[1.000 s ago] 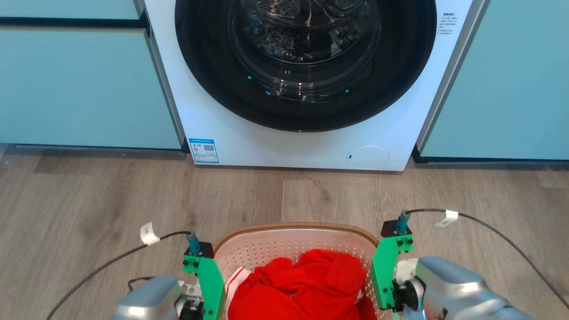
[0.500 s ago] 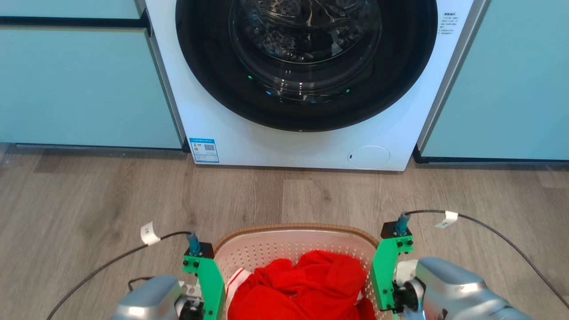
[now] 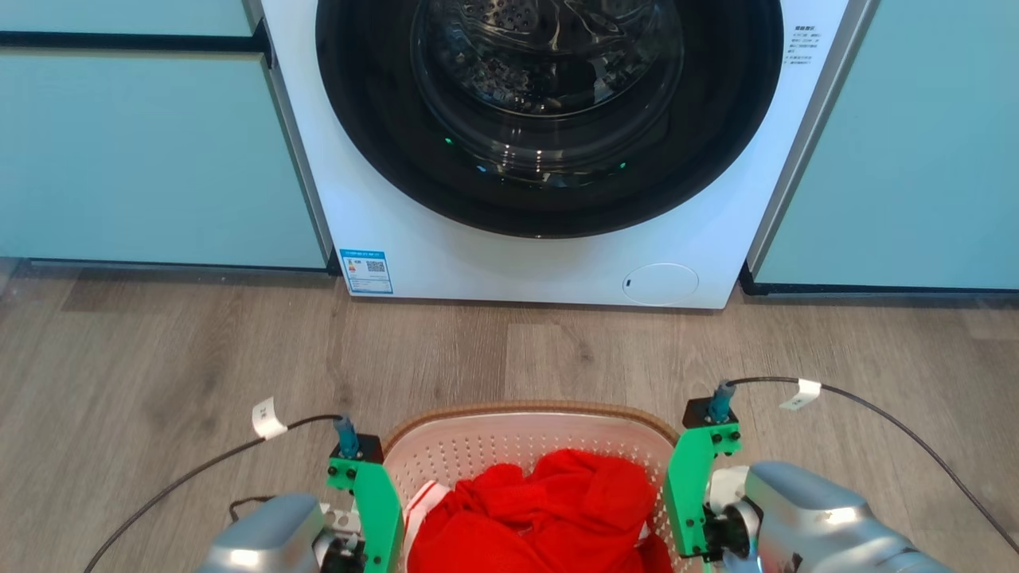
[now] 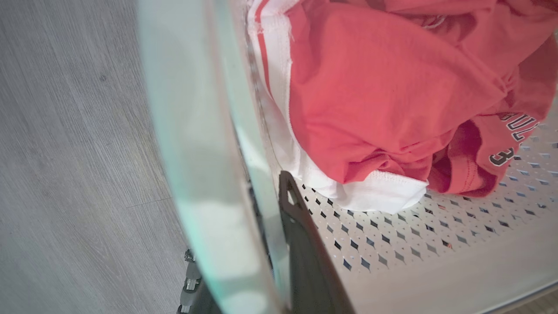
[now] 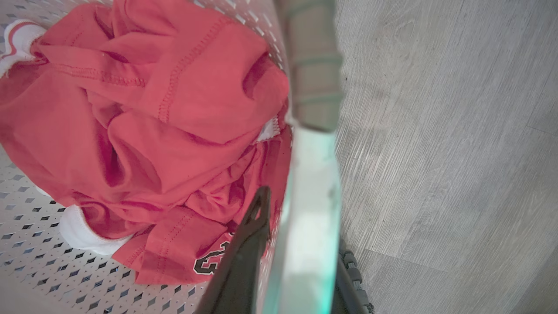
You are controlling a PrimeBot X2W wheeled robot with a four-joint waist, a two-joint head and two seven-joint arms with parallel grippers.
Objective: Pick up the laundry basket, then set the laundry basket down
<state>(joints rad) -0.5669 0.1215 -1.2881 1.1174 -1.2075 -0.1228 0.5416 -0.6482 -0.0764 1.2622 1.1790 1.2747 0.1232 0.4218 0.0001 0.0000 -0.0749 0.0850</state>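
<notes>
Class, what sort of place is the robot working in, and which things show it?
Probably a home laundry area: a front-loading washing machine stands between pale cabinets on a wood-look floor, with a laundry basket of red clothes in front of it.

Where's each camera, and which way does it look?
Head view: from the head, forward and down at the white front-loading washing machine; both grey forearms show.
Left wrist view: from that wrist, down the left pincer straddling one wall of the white perforated plastic laundry basket.
Right wrist view: from that wrist, down the right pincer on the opposite wall.
Wrist views share the crumpled red garment.
</notes>
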